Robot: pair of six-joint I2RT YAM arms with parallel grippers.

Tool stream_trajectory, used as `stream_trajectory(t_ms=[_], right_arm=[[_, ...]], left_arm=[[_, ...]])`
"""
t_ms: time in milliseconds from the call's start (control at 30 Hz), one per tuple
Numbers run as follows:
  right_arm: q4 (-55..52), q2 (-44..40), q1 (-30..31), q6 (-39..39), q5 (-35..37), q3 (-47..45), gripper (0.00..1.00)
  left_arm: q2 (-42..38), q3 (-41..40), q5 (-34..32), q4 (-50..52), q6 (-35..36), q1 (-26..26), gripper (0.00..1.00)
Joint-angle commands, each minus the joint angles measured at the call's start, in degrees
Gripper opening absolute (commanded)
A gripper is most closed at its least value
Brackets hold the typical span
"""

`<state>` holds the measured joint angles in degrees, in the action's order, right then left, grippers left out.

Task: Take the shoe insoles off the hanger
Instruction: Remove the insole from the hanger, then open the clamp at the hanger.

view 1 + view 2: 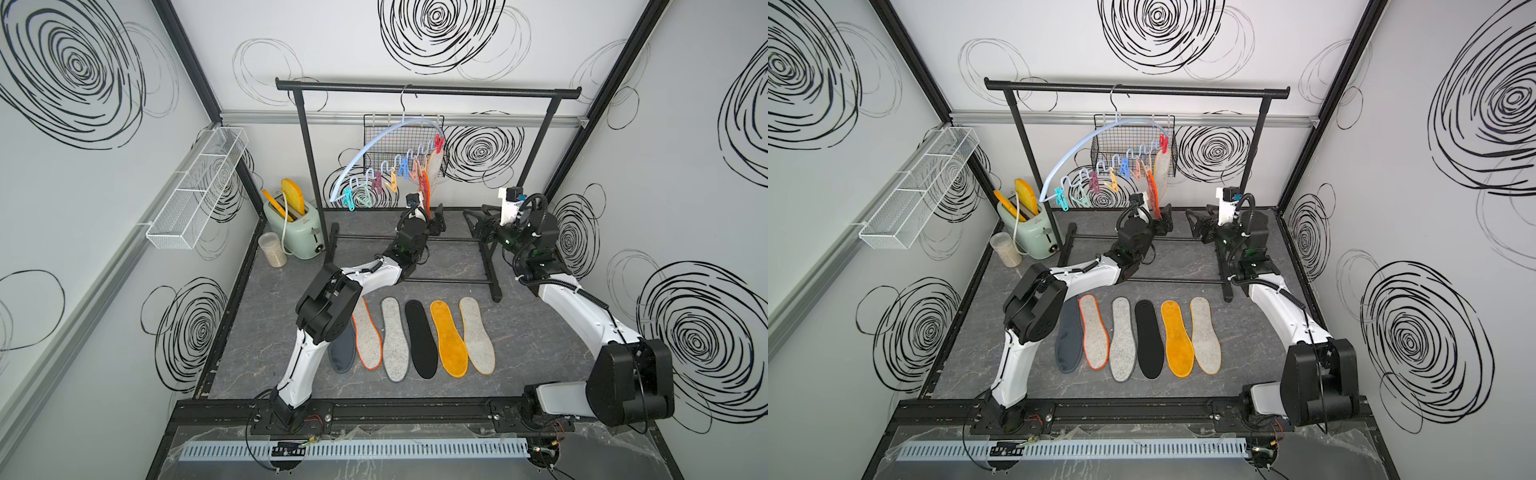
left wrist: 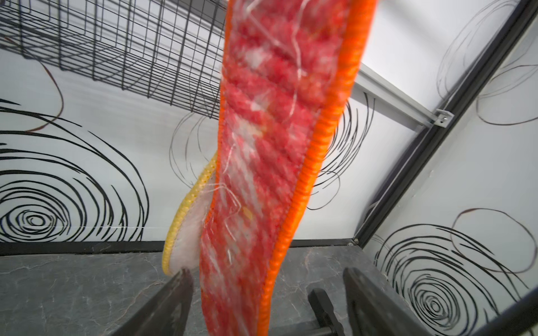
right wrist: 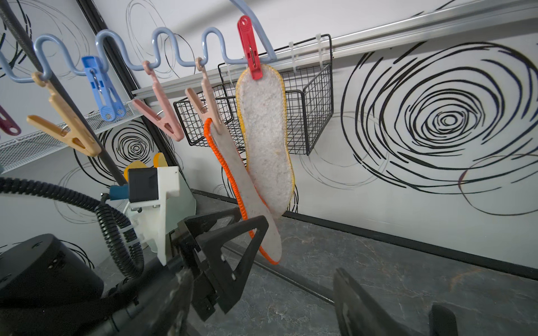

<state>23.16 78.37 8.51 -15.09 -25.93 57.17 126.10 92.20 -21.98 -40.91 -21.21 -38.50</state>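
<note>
While clipped to hanger, end nearer right claw: orange-edged insole under pink peg, yellow-edged insole under red peg, close behind. Left claw: apart, astride orange-edged insole's lower end, unclamped. Right claw: apart, empty. Flat in row on counter: six shoe insoles.

Two hanging insoles are showing rough grey felt with stitched edging; the hanger and its pegs are gleaming as smooth plastic, the table looking matt.
</note>
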Motion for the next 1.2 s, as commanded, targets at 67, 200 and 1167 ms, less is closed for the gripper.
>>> stream_trajectory(t_ms=[67, 200, 1167], right_arm=[[2.1, 1.4, -0.8, -1.3, -2.1, 2.5, 0.76], [2.4, 2.7, -0.7, -2.0, -3.4, 2.9, 0.75], [-5.4, 21.9, 9.9, -5.3, 7.9, 33.9, 0.6]], left_arm=[[2.2, 3.3, -5.3, -0.5, 1.1, 1.4, 0.71], [0.4, 0.1, -5.8, -2.7, 3.7, 2.3, 0.48], [-4.1, -2.8, -9.6, -4.1, 27.2, 0.0, 0.0]])
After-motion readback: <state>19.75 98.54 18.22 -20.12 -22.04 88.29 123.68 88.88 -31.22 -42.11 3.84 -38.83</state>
